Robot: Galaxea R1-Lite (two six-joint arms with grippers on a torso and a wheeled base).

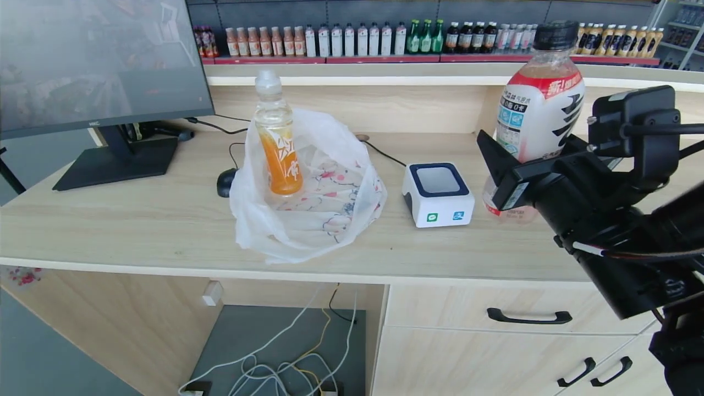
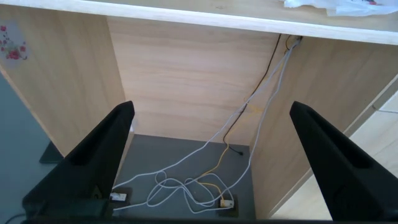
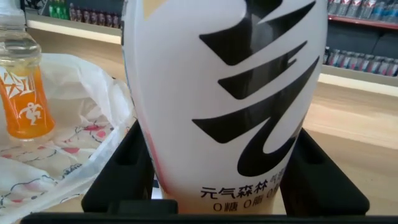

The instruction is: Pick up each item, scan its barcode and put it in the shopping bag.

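Light wood surface, raised ledge along the far edge. Dark monitor at far left on a black stand, black mouse near it. Behind the ledge: retail shelf with a red front edge, rows of drink bottles, dark panelled wall above. Under the surface: open kneehole with wood back panel, white and yellow cables coiled on the grey floor. To its right, drawers with black handles. Flower sticker on the left side panel. Lighting even, diffuse.
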